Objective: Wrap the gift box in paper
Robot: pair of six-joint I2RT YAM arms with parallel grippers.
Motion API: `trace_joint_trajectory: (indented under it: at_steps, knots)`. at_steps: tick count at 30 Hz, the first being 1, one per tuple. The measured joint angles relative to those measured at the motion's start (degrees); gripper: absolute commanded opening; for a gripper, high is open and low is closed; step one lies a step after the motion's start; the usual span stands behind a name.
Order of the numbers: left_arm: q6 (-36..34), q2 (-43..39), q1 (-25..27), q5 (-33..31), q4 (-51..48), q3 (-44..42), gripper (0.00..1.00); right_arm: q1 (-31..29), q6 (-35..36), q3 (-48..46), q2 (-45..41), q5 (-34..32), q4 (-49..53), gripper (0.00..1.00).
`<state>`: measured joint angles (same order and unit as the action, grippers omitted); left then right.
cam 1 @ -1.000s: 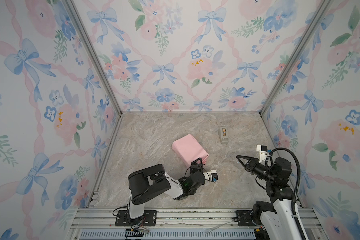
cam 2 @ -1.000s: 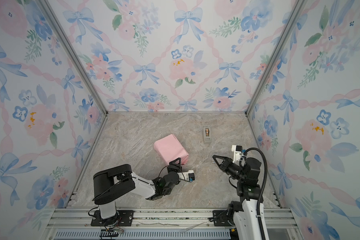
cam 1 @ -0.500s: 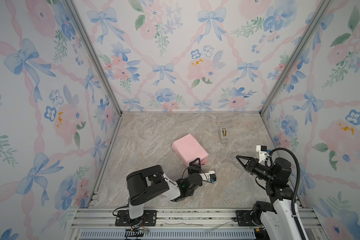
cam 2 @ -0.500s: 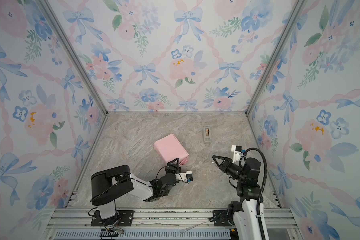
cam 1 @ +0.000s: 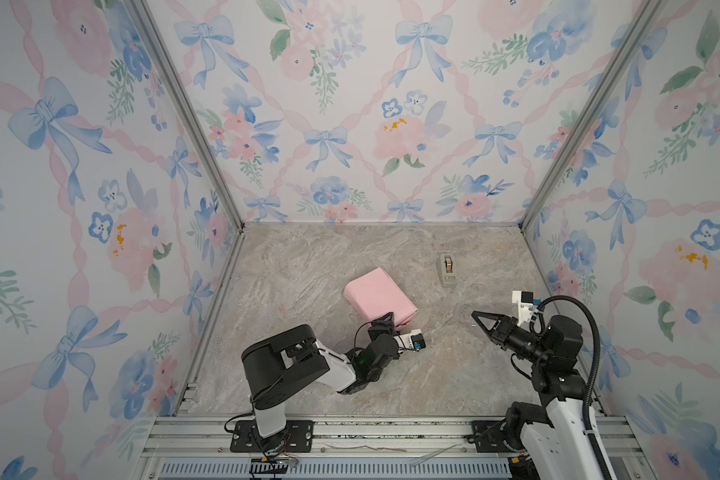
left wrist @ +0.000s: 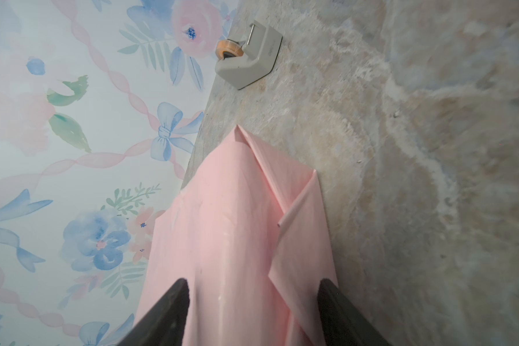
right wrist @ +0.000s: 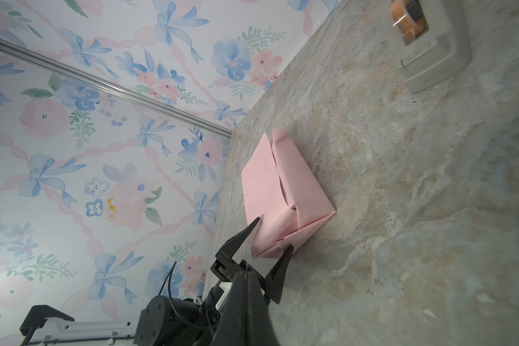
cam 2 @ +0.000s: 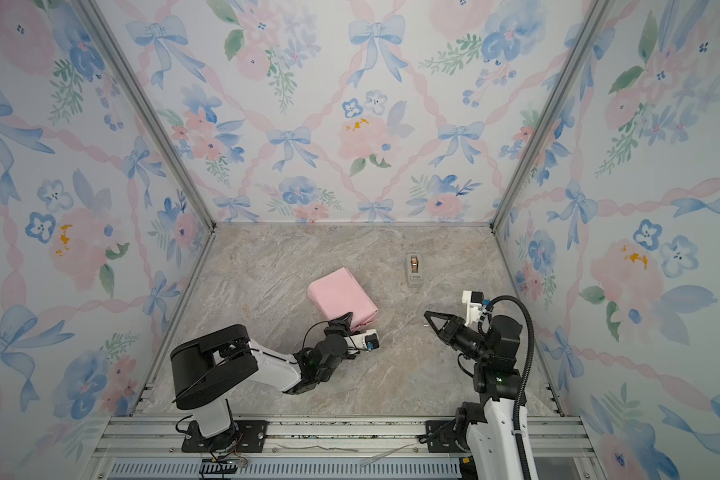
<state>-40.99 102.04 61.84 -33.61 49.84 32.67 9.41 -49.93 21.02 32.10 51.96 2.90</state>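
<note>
**Left arm swings back a touch as wrapped parcel holds its place**

Only the left arm has shifted since a second ago, its upper links swung slightly away from the parcel, while the left gripper [right wrist: 273, 235] remains at the parcel's near corner. We see its fingers [left wrist: 174, 302] spread wide, one on either side of that corner. The paper [cam 1: 377, 297] runs between and beyond them; whether they press on it we cannot tell. The gift box is out of sight, fully covered by the paper, pink face outward, and has not moved on the table [cam 1: 308, 257]. Well apart from it, the right gripper [cam 1: 476, 316] hovers as before, its fingers closed to a point on a small piece of tape. We judge the wrapping nearly done. The end flap just beyond the left fingertips looks folded but loose, and the tape dispenser [cam 1: 447, 270], far past both sets of fingers, sits untouched.
</note>
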Motion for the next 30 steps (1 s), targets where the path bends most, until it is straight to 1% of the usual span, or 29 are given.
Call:
trace_joint_trajectory:
  at_steps: [8,12,17,23,30]
  knots:
    - [6.4,-2.9,-2.8,4.9,-1.2,-1.1,0.59,-0.4,1.0,0.0,0.0,0.3,-0.2,0.00]
    - [8.7,-3.0,-3.6,6.5,-1.3,-1.6,0.56,-2.7,1.7,0.0,0.7,-0.1,-1.2,0.00]
    - [10.9,-3.7,-4.8,8.5,-1.0,-1.9,0.52,-8.5,4.8,0.0,2.8,-2.2,-3.4,0.00]
    - [13.2,-4.0,-5.8,10.9,0.2,-2.6,0.51,-17.6,12.3,-0.7,6.4,-7.0,-10.9,0.00]
    - [15.6,-4.5,-7.2,13.4,1.5,-3.7,0.48,-24.2,18.7,-1.6,15.4,-11.4,-20.6,0.00]
